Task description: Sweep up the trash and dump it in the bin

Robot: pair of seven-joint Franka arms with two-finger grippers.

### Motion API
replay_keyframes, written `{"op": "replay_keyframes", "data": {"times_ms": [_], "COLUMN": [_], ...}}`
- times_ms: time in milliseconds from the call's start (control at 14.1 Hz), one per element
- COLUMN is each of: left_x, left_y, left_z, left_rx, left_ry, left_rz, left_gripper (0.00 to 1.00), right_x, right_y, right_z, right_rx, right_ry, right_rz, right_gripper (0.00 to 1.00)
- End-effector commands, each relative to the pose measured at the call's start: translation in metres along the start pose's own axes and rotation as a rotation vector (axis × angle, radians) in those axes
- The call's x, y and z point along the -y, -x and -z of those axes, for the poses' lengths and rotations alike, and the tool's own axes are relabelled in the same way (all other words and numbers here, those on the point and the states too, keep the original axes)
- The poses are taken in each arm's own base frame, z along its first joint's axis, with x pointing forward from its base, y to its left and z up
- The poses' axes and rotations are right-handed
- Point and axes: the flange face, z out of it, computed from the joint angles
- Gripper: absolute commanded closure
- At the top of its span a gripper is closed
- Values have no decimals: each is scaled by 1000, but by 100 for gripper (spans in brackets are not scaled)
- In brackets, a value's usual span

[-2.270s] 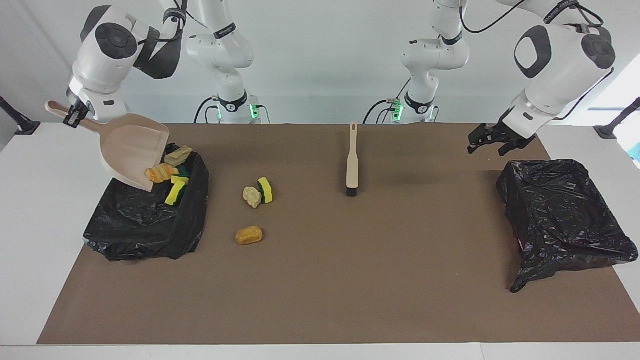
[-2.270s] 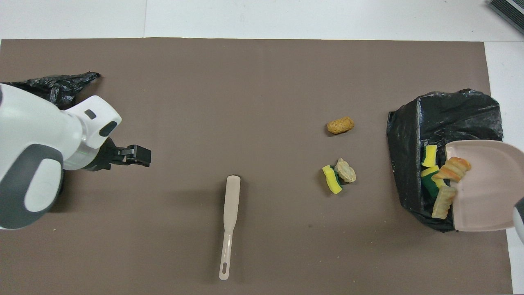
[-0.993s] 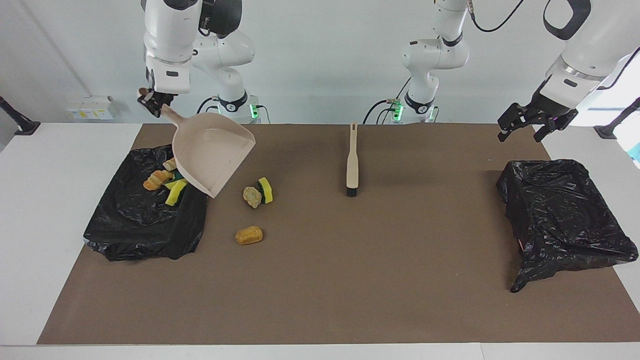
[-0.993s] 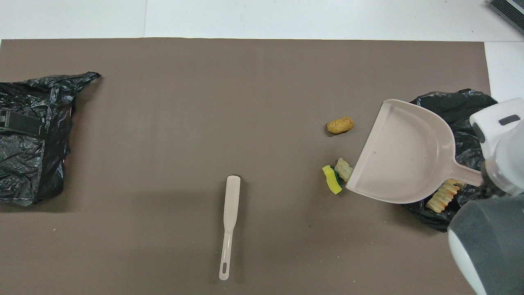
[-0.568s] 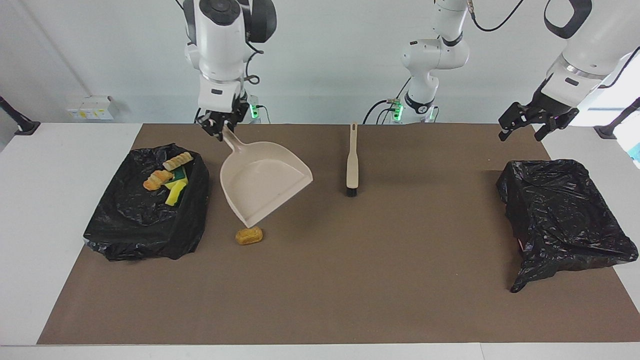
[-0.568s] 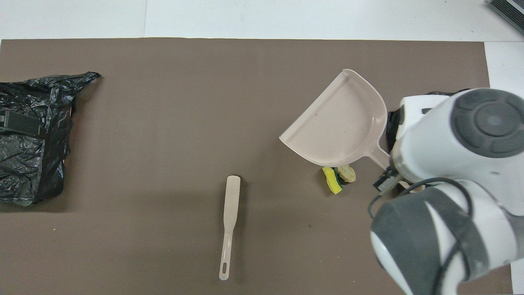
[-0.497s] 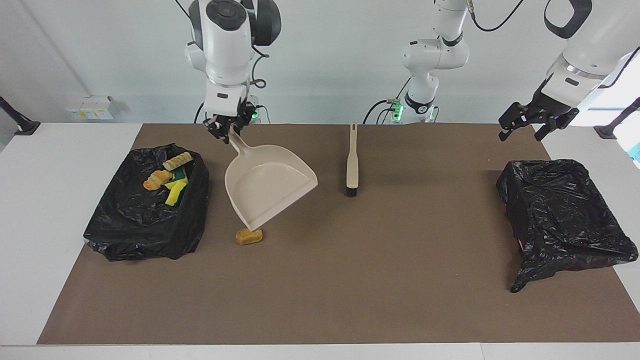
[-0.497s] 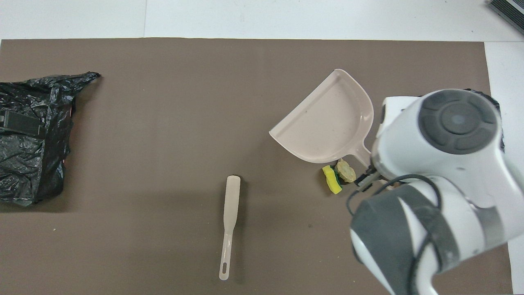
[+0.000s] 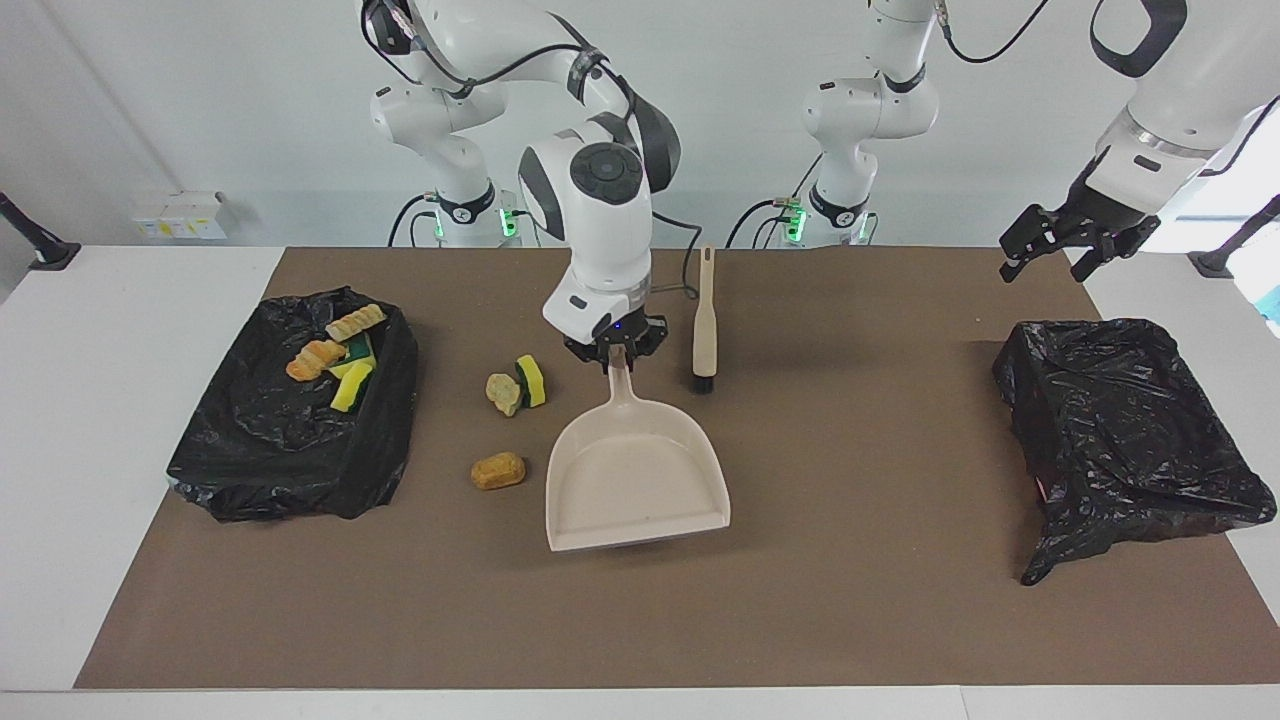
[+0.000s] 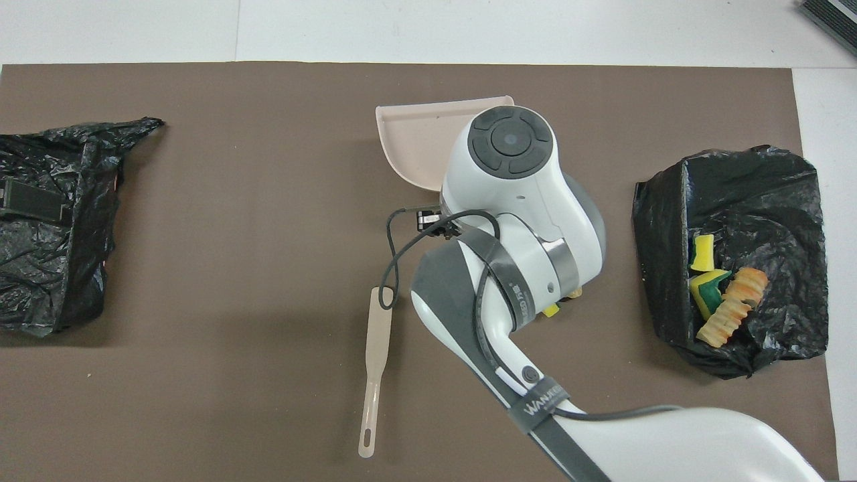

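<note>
Right gripper [image 9: 616,356], fingers pinching dustpan [image 9: 634,478] handle, w/ 3 scraps [image 9: 508,420] on tabletop beside it & 4 in bin [image 9: 250,470]; pan's mouth faces away, so sweeping could scatter scraps; left gripper [image 9: 1060,248] waits, fingers spread, over tabletop's edge.

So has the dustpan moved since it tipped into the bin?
Yes. The dustpan, held by the right gripper, has swung away from the bin toward the brush, and now sits empty beside the leftover scraps.
</note>
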Motion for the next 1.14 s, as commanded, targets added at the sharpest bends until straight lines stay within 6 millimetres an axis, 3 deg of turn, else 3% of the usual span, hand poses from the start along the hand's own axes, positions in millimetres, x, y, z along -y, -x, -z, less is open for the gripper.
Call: {"op": "replay_keyframes", "data": {"times_ms": [0, 142, 284, 497, 851, 922, 1064], "left_x": [2, 2, 2, 2, 2, 2, 2], "left_y": [2, 2, 2, 2, 2, 2, 2], "left_z": [3, 3, 3, 3, 3, 3, 3], "left_rx": [-6, -6, -6, -6, -6, -6, -6], "left_ry": [-18, -18, -18, -18, -18, -18, -18], "left_rz": [10, 10, 10, 10, 10, 10, 10], "left_gripper": [0, 0, 0, 0, 0, 0, 0], "right_x": [38, 52, 58, 84, 85, 85, 84], "right_y": [-26, -27, -26, -7, -5, -6, -7], "right_z": [-35, -52, -55, -84, -98, -99, -99], "right_rx": [-15, -10, -31, -2, -3, -9, -14], "right_ry": [-94, -122, -145, -125, -129, -134, -133], "right_rz": [-189, -188, -173, -89, -85, -84, -74], "right_gripper": [100, 100, 100, 100, 97, 86, 35]}}
